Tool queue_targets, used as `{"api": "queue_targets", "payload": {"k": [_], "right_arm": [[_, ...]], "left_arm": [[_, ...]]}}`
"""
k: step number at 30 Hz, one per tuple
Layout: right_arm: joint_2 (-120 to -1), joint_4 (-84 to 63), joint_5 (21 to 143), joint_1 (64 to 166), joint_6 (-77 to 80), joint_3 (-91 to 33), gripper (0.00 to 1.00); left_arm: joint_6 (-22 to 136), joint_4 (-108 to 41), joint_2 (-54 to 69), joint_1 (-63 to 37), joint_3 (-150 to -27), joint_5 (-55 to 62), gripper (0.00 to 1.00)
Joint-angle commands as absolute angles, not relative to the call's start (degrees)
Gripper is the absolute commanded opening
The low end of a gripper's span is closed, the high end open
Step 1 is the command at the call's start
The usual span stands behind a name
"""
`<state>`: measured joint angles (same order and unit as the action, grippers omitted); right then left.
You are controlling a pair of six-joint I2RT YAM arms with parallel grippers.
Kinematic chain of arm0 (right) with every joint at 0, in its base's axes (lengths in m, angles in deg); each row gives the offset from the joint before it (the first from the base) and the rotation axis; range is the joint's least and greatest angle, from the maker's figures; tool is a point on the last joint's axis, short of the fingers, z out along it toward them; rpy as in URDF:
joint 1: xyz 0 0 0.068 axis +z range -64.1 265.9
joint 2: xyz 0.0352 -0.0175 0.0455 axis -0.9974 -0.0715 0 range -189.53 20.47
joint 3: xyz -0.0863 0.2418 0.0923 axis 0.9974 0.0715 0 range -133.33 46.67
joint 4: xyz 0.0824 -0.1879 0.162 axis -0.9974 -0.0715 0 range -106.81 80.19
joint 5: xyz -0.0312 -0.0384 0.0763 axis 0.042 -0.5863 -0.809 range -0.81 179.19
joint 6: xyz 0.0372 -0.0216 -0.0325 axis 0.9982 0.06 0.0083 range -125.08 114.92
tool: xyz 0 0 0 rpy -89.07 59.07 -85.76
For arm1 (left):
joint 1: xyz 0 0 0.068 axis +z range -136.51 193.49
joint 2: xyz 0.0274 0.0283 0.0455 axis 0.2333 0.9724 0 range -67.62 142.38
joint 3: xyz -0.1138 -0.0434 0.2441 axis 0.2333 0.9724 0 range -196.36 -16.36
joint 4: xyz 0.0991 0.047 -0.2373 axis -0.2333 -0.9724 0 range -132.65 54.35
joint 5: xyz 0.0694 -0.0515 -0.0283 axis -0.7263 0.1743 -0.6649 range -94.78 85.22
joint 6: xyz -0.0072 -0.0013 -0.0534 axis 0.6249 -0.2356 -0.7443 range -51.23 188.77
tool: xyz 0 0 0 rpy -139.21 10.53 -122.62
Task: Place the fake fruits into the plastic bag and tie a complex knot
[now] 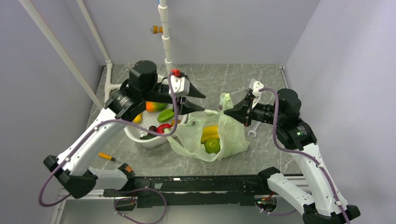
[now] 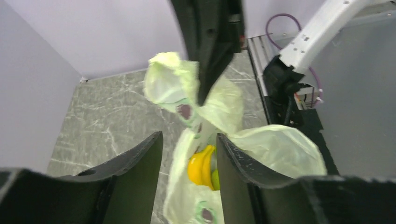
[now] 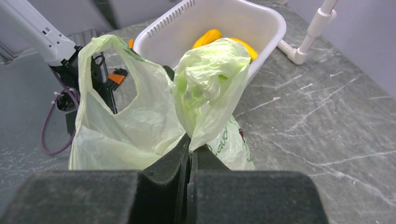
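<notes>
The pale-green plastic bag (image 1: 229, 137) lies right of the basin with its mouth held up. Yellow bananas (image 1: 210, 132) and a green round fruit (image 1: 212, 145) lie inside it. My right gripper (image 1: 225, 111) is shut on the bag's handle (image 3: 210, 79) and lifts it. My left gripper (image 1: 204, 103) is open and empty, just above the bag's left rim. In the left wrist view it (image 2: 189, 135) frames the bag (image 2: 275, 147) and the bananas (image 2: 201, 165). A mango (image 1: 155, 106), a green fruit (image 1: 166, 114), a red one (image 1: 163, 127) and a dark avocado (image 1: 148, 137) lie in the basin. No knot shows.
The white plastic basin (image 1: 150, 142) stands left of the bag, under the left arm; it also shows in the right wrist view (image 3: 261, 23). A wrench (image 1: 252, 132) lies right of the bag. An orange screwdriver (image 1: 108, 157) lies front left. A white pipe (image 1: 166, 37) stands at the back.
</notes>
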<state>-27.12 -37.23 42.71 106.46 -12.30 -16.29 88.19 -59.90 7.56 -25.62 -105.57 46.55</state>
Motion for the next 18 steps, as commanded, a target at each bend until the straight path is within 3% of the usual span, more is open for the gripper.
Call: {"api": "queue_targets", "payload": {"k": [1,12,18], "right_arm": [[-25.7,-33.9,43.1,106.5,-9.3,-15.3,0.0],[-25.0,-34.5,42.9,106.5,-8.6,-14.6,0.0],[-25.5,-34.8,43.0,106.5,-9.3,-14.7,0.0]], "left_arm": [[87.5,-60.8,4.3,-29.6,-103.8,45.8,0.49],[71.3,-52.2,13.8,-34.7,-110.5,39.6,0.58],[69.2,-50.5,15.3,-36.3,-110.5,41.0,0.47]]}}
